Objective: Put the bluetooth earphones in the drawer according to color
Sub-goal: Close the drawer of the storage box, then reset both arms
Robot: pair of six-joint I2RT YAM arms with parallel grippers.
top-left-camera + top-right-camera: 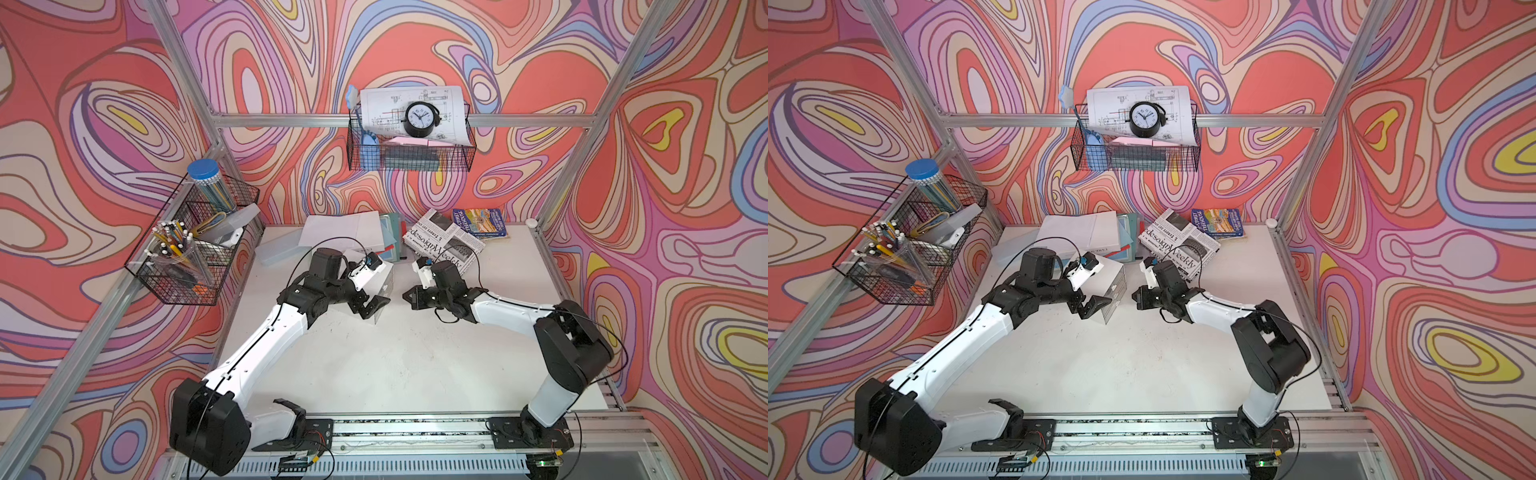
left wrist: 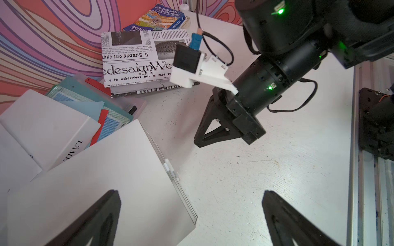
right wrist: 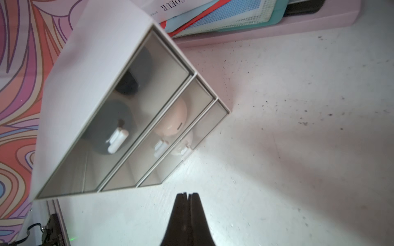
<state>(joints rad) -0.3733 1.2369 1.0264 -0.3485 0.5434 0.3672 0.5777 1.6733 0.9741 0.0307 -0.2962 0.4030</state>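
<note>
The drawer (image 3: 89,74) is a small white cabinet at the middle of the table, with three clear drawers that look closed. Behind their fronts lie the bluetooth earphones: black cases (image 3: 108,127) in one drawer, a beige-pink case (image 3: 172,117) in the middle one, a white case (image 3: 187,138) in the third. My left gripper (image 2: 191,215) is open and empty, its fingers (image 2: 100,219) straddling a corner of the drawer's white top (image 2: 96,187). My right gripper (image 3: 187,194) is shut on nothing, just in front of the drawer fronts. In the top left view the left arm hides most of the drawer (image 1: 1117,284).
A folded newspaper (image 1: 444,245) and a blue book (image 1: 480,222) lie at the back right. White papers and folders (image 1: 345,228) and a frosted pencil box (image 1: 278,249) lie behind the drawer. Wire baskets (image 1: 195,245) hang on the left and back walls.
</note>
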